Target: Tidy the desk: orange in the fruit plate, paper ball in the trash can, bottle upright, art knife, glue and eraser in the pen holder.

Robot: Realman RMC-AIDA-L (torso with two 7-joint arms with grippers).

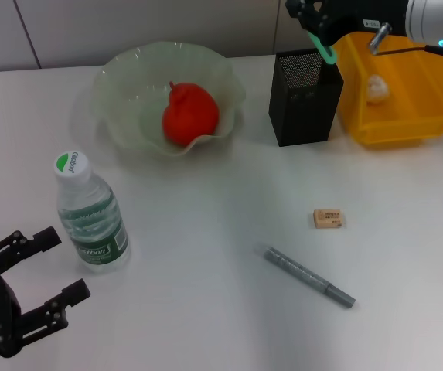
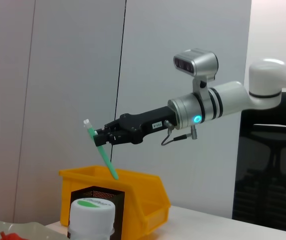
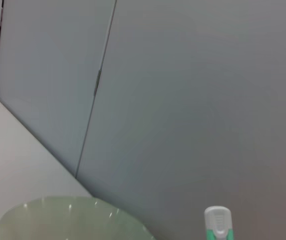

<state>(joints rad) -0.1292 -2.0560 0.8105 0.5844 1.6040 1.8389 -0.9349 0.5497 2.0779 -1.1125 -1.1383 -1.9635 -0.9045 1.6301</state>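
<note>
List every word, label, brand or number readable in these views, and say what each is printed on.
Green cap sticker on the upright clear plastic water bottle: print there, too small to read.
Green band label on the bottle's body: brand print blurred, unreadable.
Small tan eraser: dark print, too small to read.
White tag on the right gripper, shut on the green art knife: unreadable.
Nothing else carries text.

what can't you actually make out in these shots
- Inside of the black pen holder: its mesh walls hide any contents in the head and left wrist views.
- Lower tip of the green knife held by the right gripper: the left wrist view does not settle whether it has entered the holder.
- Label print on the eraser: too small in the head view.
- Bottle body: cut off by the frame edge in the left wrist view.
</note>
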